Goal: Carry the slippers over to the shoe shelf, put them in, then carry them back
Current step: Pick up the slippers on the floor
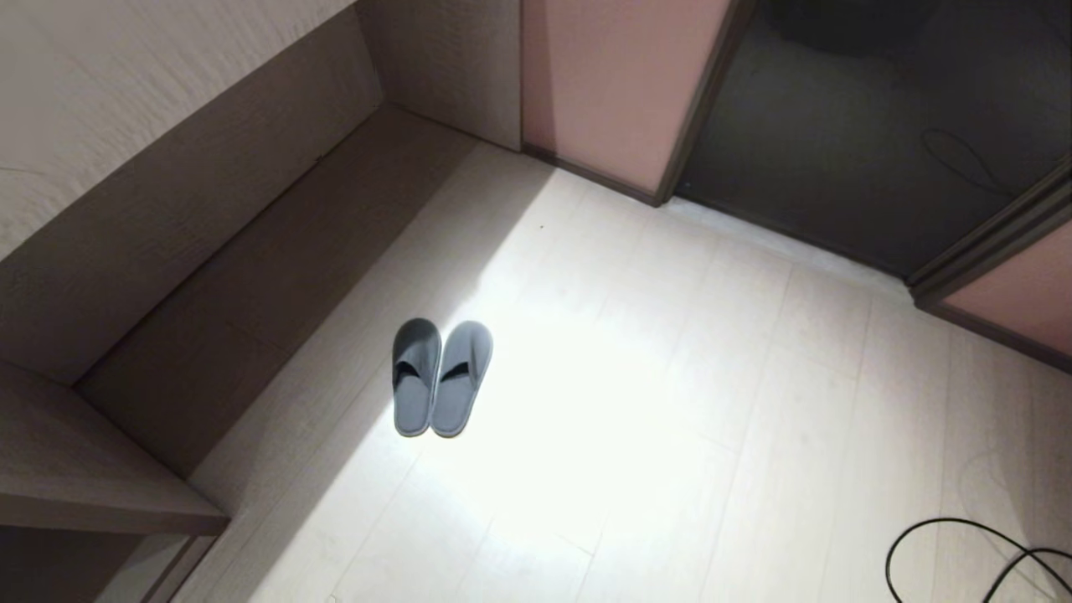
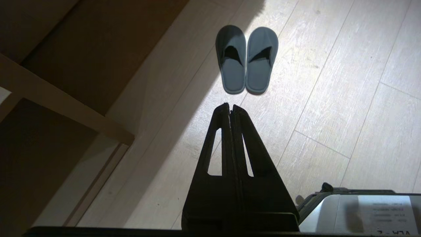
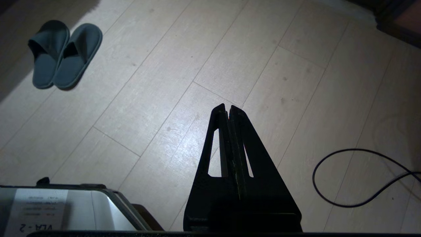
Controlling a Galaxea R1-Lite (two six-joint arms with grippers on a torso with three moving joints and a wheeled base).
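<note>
Pale plank floor (image 1: 670, 402) across most of the head view, bright patch mid-frame. Taupe built-in along the left: bench board (image 1: 251, 276) on top, the shoe shelf (image 2: 49, 171) underneath as a dark cubby with a divider (image 2: 65, 112), seen from the head and the left wrist. Dark doorway (image 1: 879, 126) at far right corner. Black cable (image 1: 963, 553) looped on floor at lower right. The slippers (image 1: 442, 377) side by side, touching, soles down, toes away from robot, near the bench front.

Left gripper (image 2: 230, 107) pressed together, empty, aimed at slippers' heels. Right gripper (image 3: 227, 108) pressed together, empty, well apart from the pair.

Risks, as judgement: thin floppy fabric, so grabbing only one slipper or pinching just the upper likely; cable could snag wheels on driving; low cubby edge could clip the load.

Hidden: cubby interior too dark to read; neither arm in head view.
</note>
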